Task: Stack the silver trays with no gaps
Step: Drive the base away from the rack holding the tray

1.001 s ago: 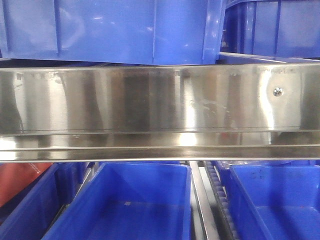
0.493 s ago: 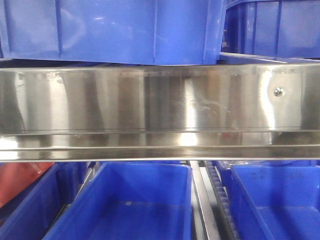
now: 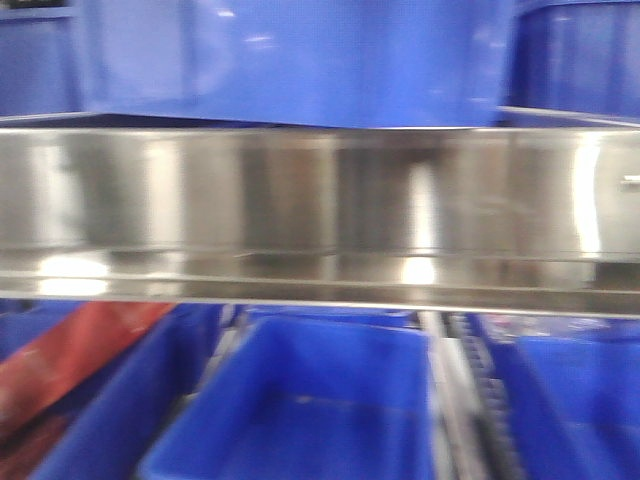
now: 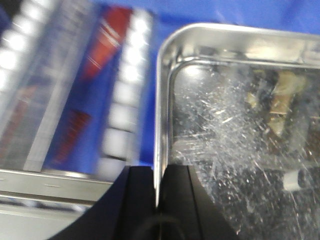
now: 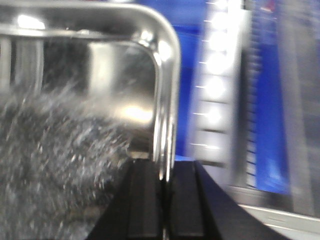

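A silver tray [image 4: 235, 130] fills the right of the left wrist view, its scratched floor and rounded far-left corner showing. My left gripper [image 4: 157, 172] is shut on the tray's left rim, one black finger on each side. The right wrist view shows the silver tray [image 5: 65, 145] from the other side. My right gripper [image 5: 163, 167] is shut on its right rim near the rounded far corner. The tray and both grippers are out of sight in the front view. Whether another tray lies under this one does not show.
The long steel shelf rail [image 3: 320, 215] crosses the front view, blue bins [image 3: 300, 60] above it and more blue bins [image 3: 300, 410] below. A red sheet [image 3: 70, 350] lies lower left. Roller tracks [image 4: 122, 85] and blue surfaces blur past beside the tray [image 5: 215, 90].
The front view has shifted: rail and bins slid right and are now blurred, and the rail's screw has moved to the right edge.
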